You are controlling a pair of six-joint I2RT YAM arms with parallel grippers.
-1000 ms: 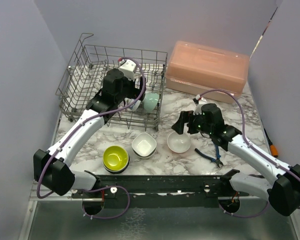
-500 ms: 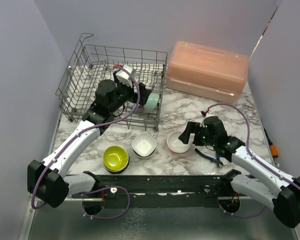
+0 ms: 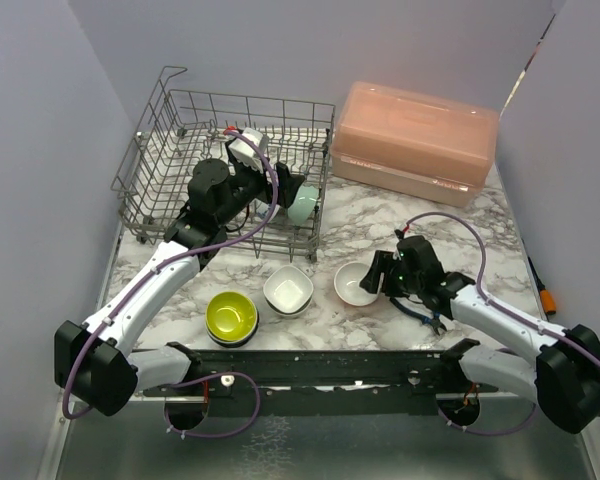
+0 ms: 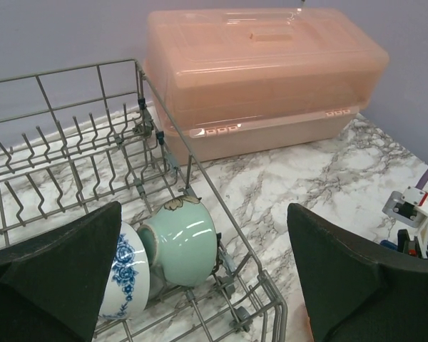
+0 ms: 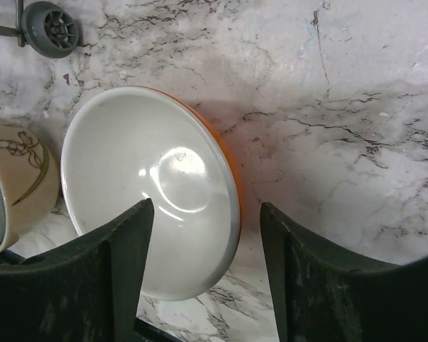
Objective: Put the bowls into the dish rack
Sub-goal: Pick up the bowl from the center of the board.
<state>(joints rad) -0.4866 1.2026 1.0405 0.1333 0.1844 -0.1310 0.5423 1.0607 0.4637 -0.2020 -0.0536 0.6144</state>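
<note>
- Two in the dish rack (image 3: 140, 170): seeing a pale teal bowl (image 4: 182, 242) and a blue-patterned white bowl (image 4: 125, 274) standing on edge side by side among the tines at its near right corner, mouths facing sideways rather than up, outer sides showing to the left wrist camera.
- Half hiding the blue-patterned white bowl behind one dark finger of the left claw (image 4: 203, 210); pointing that claw at the pair with its fingers spread wide, gripping nothing.
- Seeing more bowls on the marble surface (image 3: 355, 220) in front of the rack, all mouth-up: a lime-yellow bowl (image 3: 231, 316) nesting in a darker bowl (image 3: 230, 341), a white-lined beige bowl (image 3: 288, 290) just beside it, and an orange bowl (image 5: 150, 189) with a white inside further right.
- Straddling the orange bowl's right rim with the right claw (image 5: 207, 206): fingers apart, one over the white inside, the other over bare marble outside; not being able to tell whether either is touching.
- Sitting right of the rack at the back: a pink lidded box (image 3: 415, 130), lid shut, long side running left to right, contents hidden.
- Lying beside the right arm: blue-handled pliers (image 3: 422, 313).
</note>
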